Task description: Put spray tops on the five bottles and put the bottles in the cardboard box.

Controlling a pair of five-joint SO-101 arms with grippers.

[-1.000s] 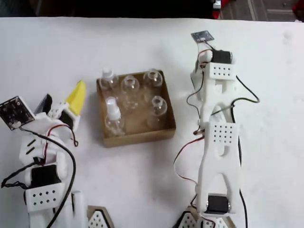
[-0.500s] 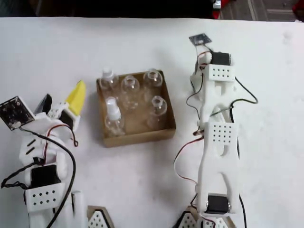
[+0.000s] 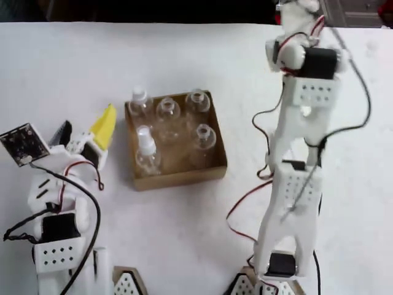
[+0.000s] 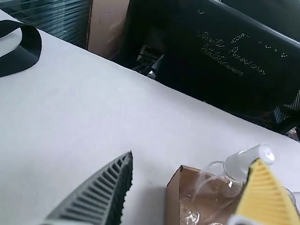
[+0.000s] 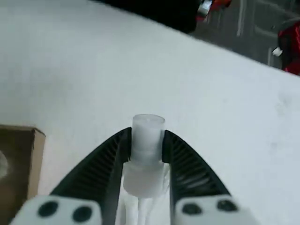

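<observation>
Cardboard box (image 3: 178,175) sits on the white worktop (image 3: 73,61), left of centre in the high view. Five clear bottles (image 3: 167,112) stand upright inside it, near one another.

Two of them wear spray tops. The corner bottle (image 3: 140,101) is at the box's upper-left corner, and the front-left bottle (image 3: 147,153) stands below it in the frame, along the left wall. The other three show bare necks: two along the upper wall and one by the right wall.

Left hand (image 3: 88,117) is at the left of the high view, just beside the box's left wall and not touching it. It is spread wide and grips nothing. The yellow finger (image 4: 262,197) is on the box side and the dark ribbed finger (image 4: 105,192) is away from it. The left wrist view shows the corner bottle's top just past the yellow fingertip.

Right arm (image 3: 288,203) runs up the right side of the high view to the upper-right corner, well apart from the box. Right hand (image 5: 146,136) is clamped on a loose spray top (image 5: 148,154). The black fingers (image 5: 101,164) press either side of its collar, and its thin dip tube (image 5: 140,211) hangs between them. White worktop lies behind it.
</observation>
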